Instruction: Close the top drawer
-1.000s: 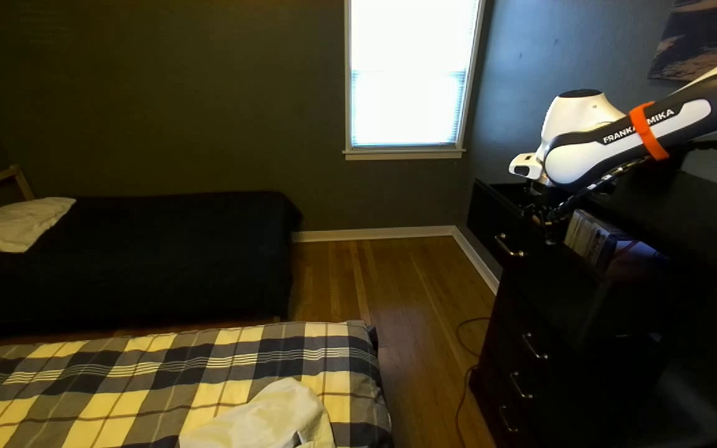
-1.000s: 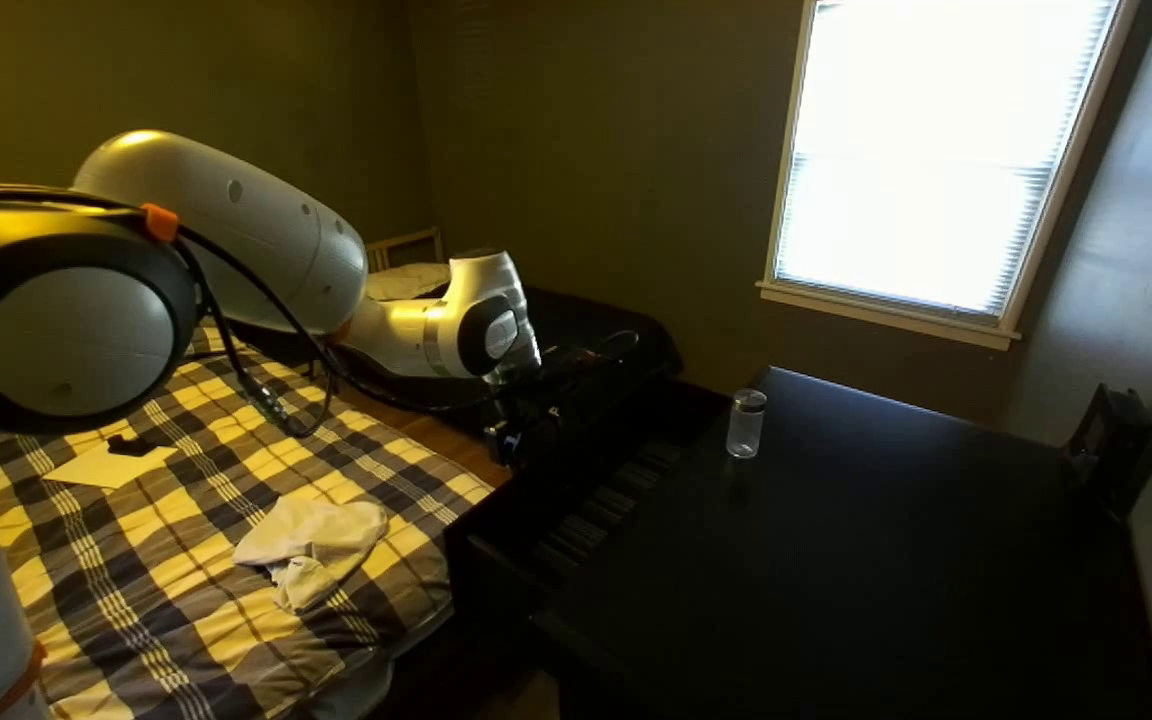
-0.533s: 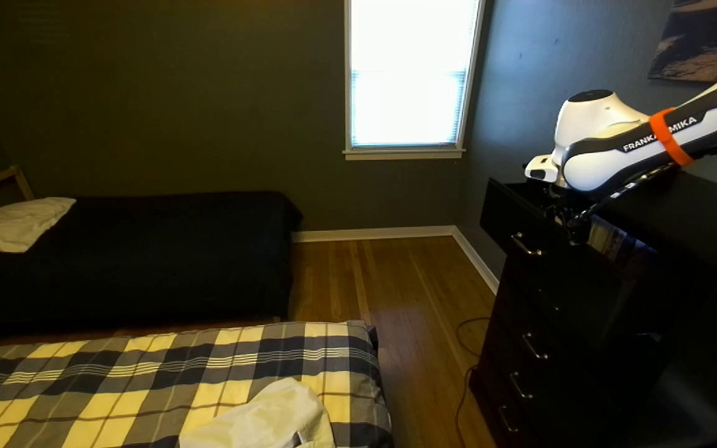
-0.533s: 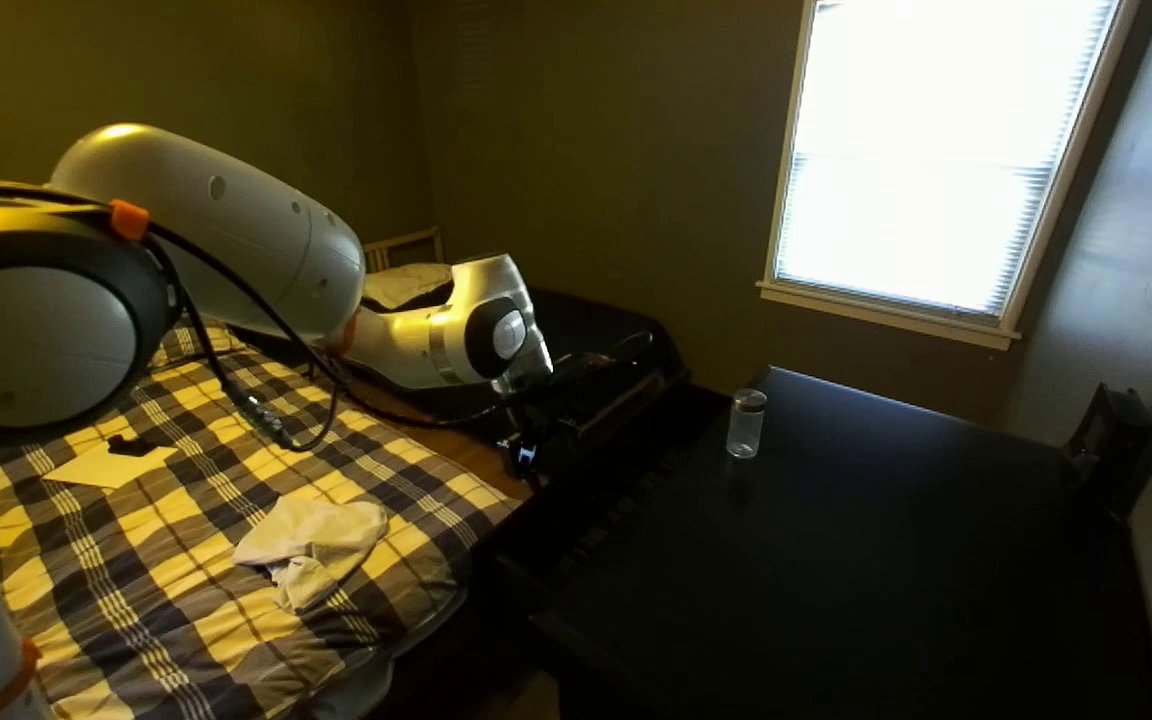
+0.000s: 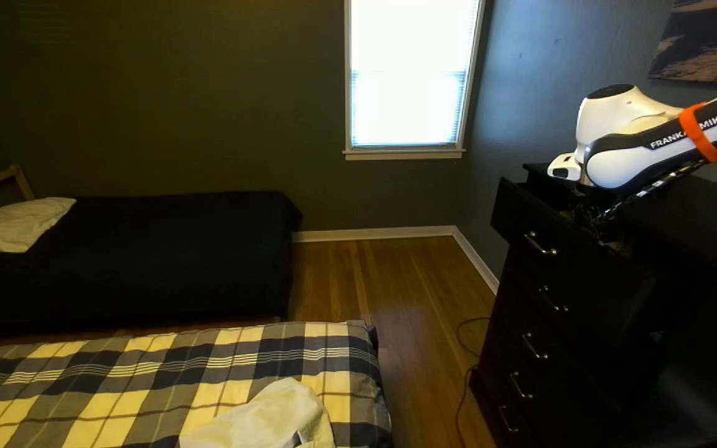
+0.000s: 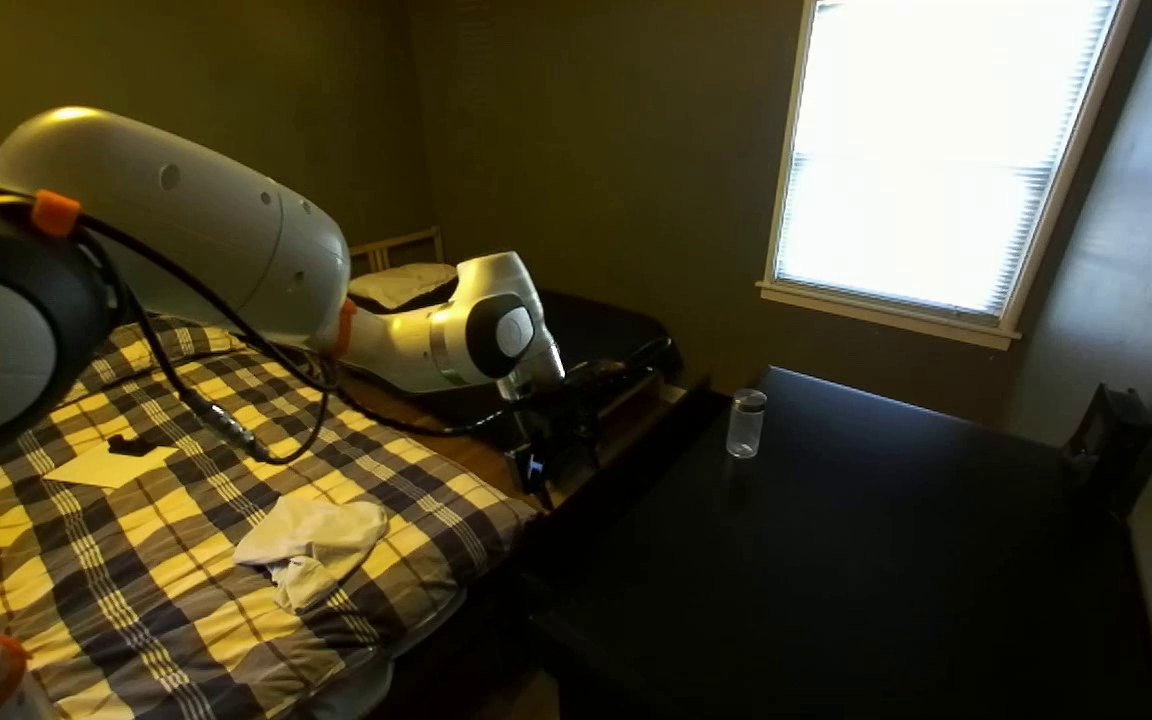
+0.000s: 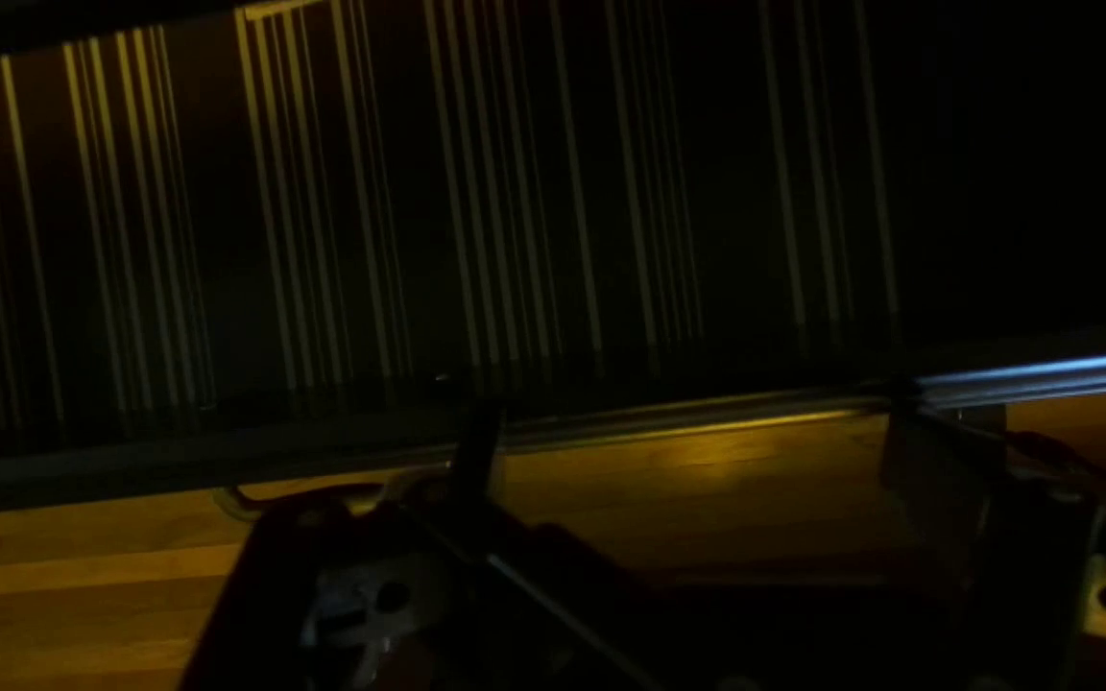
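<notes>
“Viewing from afar, I see the top drawer (image 5: 567, 258) at the upper front of the black dresser (image 6: 896, 540): partly extended, with a metal handle (image 5: 540, 244) on its face.”

“And where is your arm?”

“In both exterior views my white-and-black arm (image 5: 620, 165) reaches to the drawer's front; there the gripper (image 7: 695, 403) hangs low.”

“How does it stand?”

“Spread. In the wrist view the two fingers (image 7: 478, 456) are well apart, the wood floor (image 7: 707, 470) showing between them. Their tips overlap the drawer's front rim (image 7: 687, 419); whether they touch it, I cannot tell.”

“And inside the drawer?”

“Dark contents (image 7: 515, 192) crossed by rows of pale lines, too dim for me to identify.”

“What surrounds the work?”

“In an exterior view, a clear jar (image 6: 745, 425) stands upright on the dresser top, near its edge. Well apart from it, a crumpled pale cloth (image 6: 316, 545) lies on the plaid bed (image 6: 186, 600). A bright window (image 6: 936, 150) shows beyond the dresser.”
</notes>
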Tool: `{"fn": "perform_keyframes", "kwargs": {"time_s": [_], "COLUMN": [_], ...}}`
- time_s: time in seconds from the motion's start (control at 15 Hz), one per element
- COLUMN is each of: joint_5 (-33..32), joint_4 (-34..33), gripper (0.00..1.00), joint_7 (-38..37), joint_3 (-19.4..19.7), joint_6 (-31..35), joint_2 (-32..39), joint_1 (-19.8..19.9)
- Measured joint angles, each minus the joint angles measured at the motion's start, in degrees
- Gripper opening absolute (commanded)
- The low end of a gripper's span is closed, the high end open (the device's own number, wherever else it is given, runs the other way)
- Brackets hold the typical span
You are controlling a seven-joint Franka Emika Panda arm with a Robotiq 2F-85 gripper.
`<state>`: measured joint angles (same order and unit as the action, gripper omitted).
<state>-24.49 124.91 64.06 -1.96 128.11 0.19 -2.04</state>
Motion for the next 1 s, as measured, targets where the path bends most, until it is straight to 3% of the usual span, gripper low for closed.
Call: {"fn": "perform_keyframes", "kwargs": {"time_s": [0.4, 1.0], "joint_5": [-3.56, -17.94], "joint_4": [1.83, 3.88], "gripper": [1.0, 1.0], "joint_7": [-1.75, -9.46], "joint_3": [0.66, 0.75], "joint_6": [-0.1, -0.14], "joint_2": [-1.2, -1.54], "joint_1": [0.81, 1.04]}}
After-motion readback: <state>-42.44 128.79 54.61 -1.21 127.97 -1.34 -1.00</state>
